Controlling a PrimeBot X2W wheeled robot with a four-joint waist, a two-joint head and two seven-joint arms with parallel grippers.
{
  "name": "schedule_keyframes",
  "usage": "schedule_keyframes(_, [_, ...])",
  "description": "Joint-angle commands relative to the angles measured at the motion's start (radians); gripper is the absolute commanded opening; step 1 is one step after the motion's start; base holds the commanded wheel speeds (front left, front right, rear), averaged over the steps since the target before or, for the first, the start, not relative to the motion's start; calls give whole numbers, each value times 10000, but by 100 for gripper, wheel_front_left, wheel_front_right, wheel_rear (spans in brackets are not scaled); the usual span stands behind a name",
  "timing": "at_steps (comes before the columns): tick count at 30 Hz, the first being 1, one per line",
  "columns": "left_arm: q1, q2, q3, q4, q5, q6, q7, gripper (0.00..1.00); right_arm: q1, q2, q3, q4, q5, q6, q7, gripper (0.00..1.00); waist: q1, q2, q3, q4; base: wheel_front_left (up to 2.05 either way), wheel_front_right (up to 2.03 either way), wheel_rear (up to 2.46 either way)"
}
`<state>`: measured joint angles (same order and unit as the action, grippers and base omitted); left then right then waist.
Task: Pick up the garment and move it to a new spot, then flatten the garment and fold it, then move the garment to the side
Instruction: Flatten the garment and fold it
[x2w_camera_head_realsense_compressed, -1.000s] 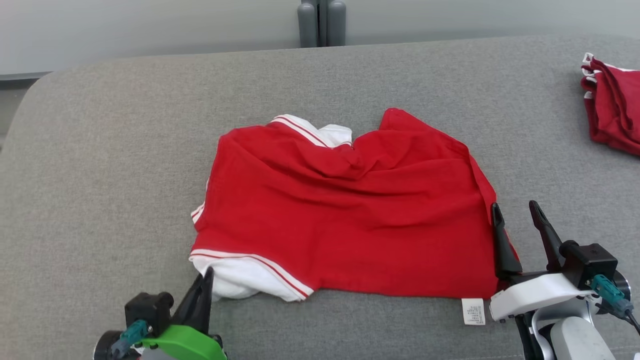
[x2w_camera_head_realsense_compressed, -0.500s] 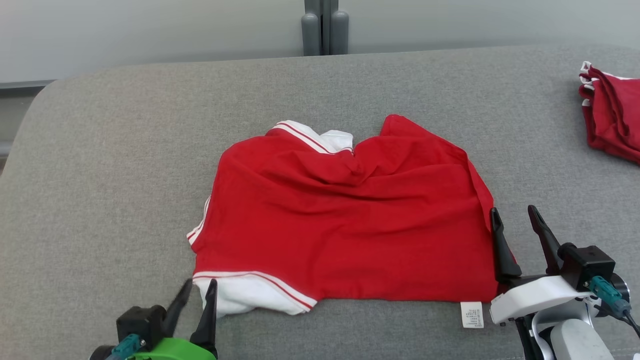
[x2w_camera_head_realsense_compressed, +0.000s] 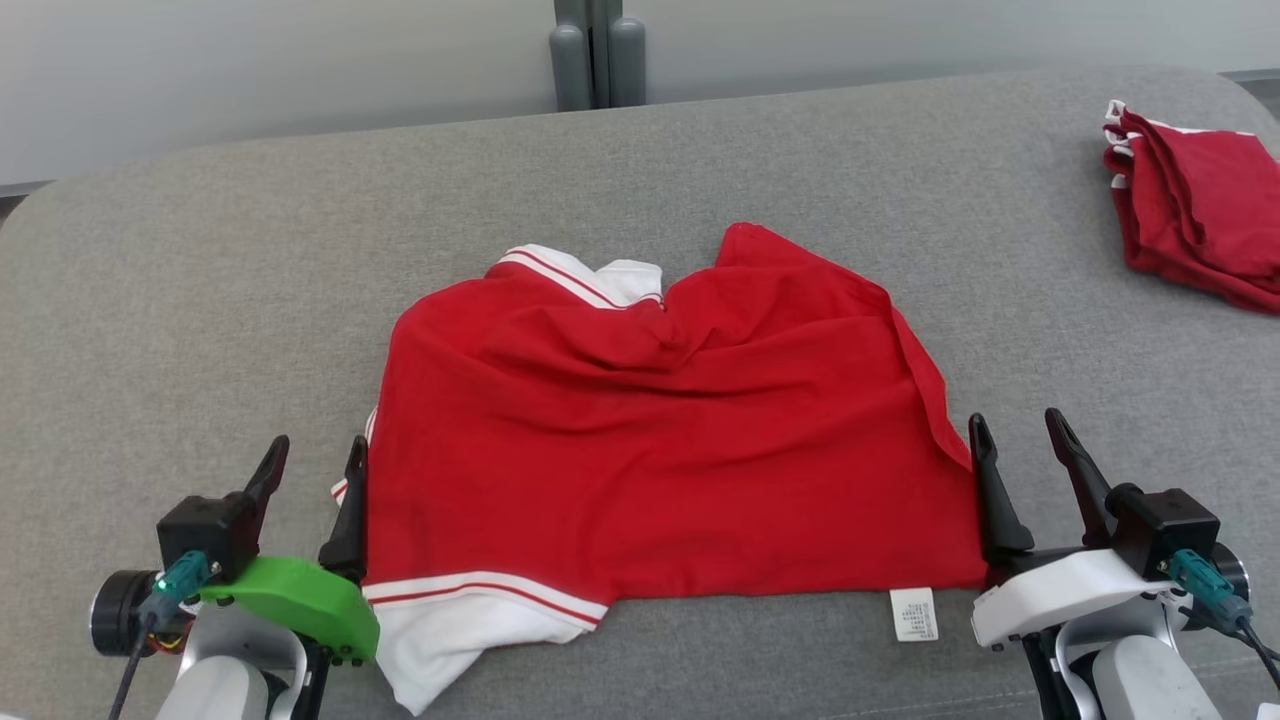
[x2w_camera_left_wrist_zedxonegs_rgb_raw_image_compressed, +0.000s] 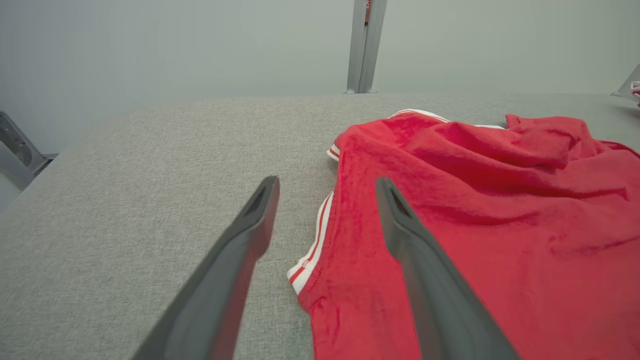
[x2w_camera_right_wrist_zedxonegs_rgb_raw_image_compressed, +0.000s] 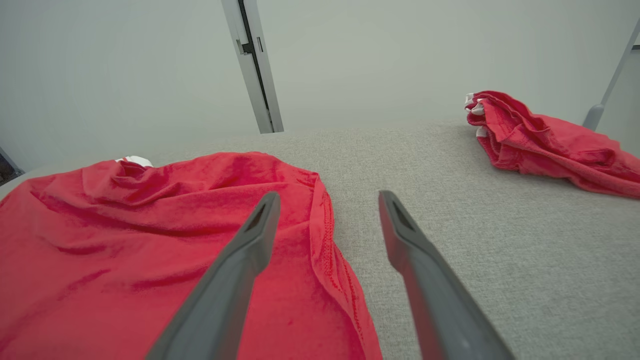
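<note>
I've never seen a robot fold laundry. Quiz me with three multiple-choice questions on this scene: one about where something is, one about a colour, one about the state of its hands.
1. Where is the spare red pile?
A. far right of the pad
B. far left
C. on the shirt

2. What colour is the near sleeve of the shirt?
A. blue
B. white with red stripes
C. all red

3. How are the left hand and right hand?
A. both shut
B. both open
C. one clamped on cloth

Answers: 1 A, it lies at the head view's upper right. 2 B, white cloth with red stripes pokes out at the near edge. 3 B, each wrist view shows it spread, gripping nothing.
</note>
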<state>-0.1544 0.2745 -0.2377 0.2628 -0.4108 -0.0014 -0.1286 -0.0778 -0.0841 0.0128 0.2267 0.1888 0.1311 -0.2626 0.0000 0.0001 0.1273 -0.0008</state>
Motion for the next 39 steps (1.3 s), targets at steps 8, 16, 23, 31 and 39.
schedule_keyframes(8, [-896, 0, -565, 1826, 217, -510, 213, 100, -175, -42, -59, -7, -39, -7, -29, 100, 0, -1, 426, -452, 0, 0, 0])
schedule_keyframes(16, [-1988, -130, -975, 3852, 460, -749, 71, 100, -369, -46, -16, -50, -77, -7, -29, 100, 0, -1, 748, -586, 0, 0, 0])
schedule_keyframes(23, [-3132, -384, -1091, 4976, 405, -937, -516, 0, -482, -80, -51, -74, -81, -7, -29, 100, 0, -1, 923, -611, 0, 0, 0])
schedule_keyframes(31, [-4252, -396, -748, 5264, 514, -686, -1317, 0, -554, -81, -97, -55, -169, -7, -29, 100, 0, -1, 954, -653, 0, 0, 0])
schedule_keyframes(39, [-4117, -581, -406, 5298, 713, -649, -1370, 100, -606, -40, -65, 26, -216, -7, -29, 100, 0, -1, 852, -680, 0, 0, 0])
